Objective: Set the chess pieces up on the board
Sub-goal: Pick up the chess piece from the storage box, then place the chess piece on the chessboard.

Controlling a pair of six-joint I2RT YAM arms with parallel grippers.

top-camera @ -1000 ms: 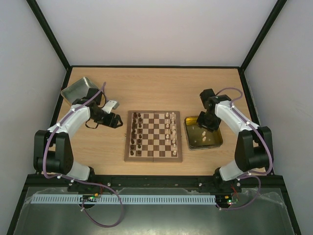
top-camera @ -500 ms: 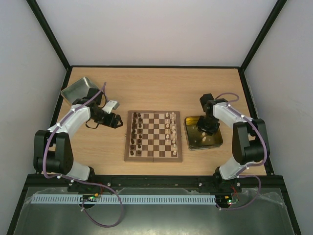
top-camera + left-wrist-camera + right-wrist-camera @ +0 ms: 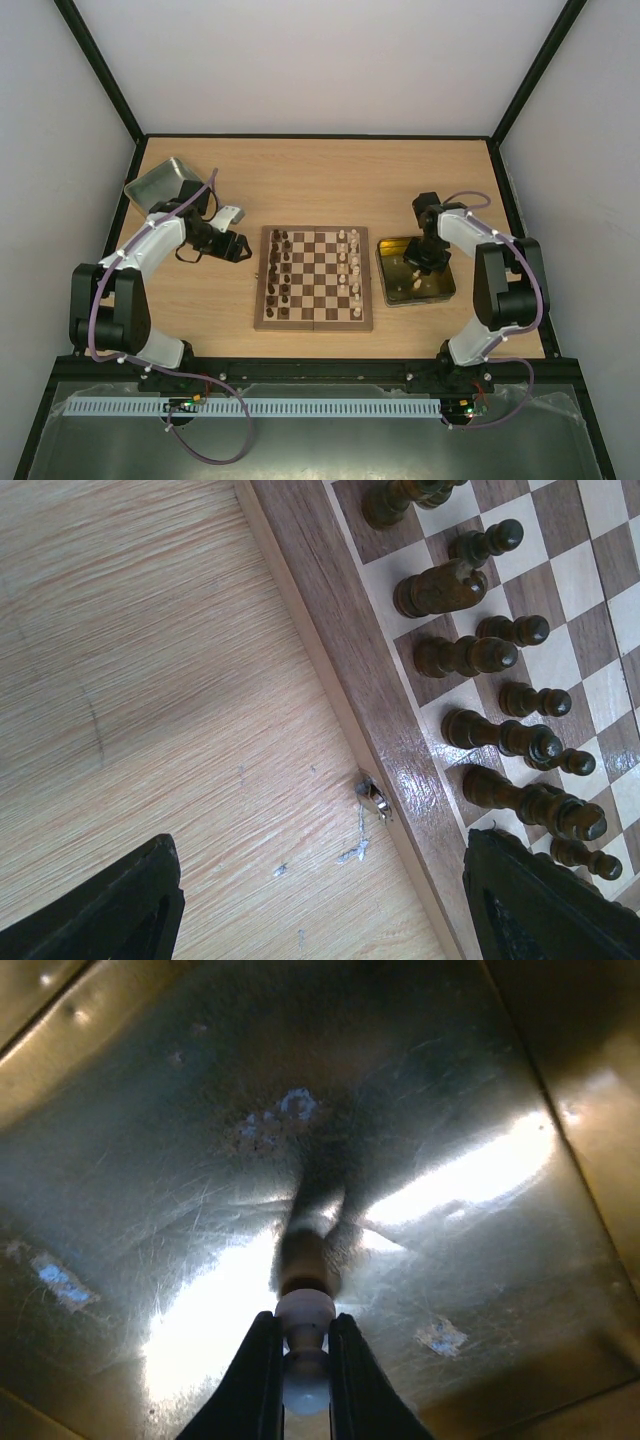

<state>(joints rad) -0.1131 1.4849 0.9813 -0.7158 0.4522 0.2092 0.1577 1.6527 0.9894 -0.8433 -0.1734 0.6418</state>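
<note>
The chessboard point(image 3: 314, 278) lies mid-table, dark brown pieces point(image 3: 281, 270) along its left columns and pale cream pieces point(image 3: 352, 268) along its right. My right gripper point(image 3: 424, 262) is down inside the yellow-sided tray point(image 3: 446, 289), shut on a cream piece point(image 3: 304, 1350) that touches the shiny tray floor point(image 3: 150, 1160). My left gripper point(image 3: 238, 247) is open and empty, low over the table just left of the board. In the left wrist view its fingertips point(image 3: 115, 905) frame the board's brown border point(image 3: 340, 660), a metal clasp point(image 3: 374, 798) and several dark pieces point(image 3: 470, 656).
A silver tin point(image 3: 158, 181) stands at the back left corner of the table. A few loose cream pieces point(image 3: 411, 284) lie in the yellow-sided tray. Black frame posts and white walls enclose the table.
My right gripper has moved down and toward the near side into the tray and has closed on a cream piece. The left arm has not moved.
</note>
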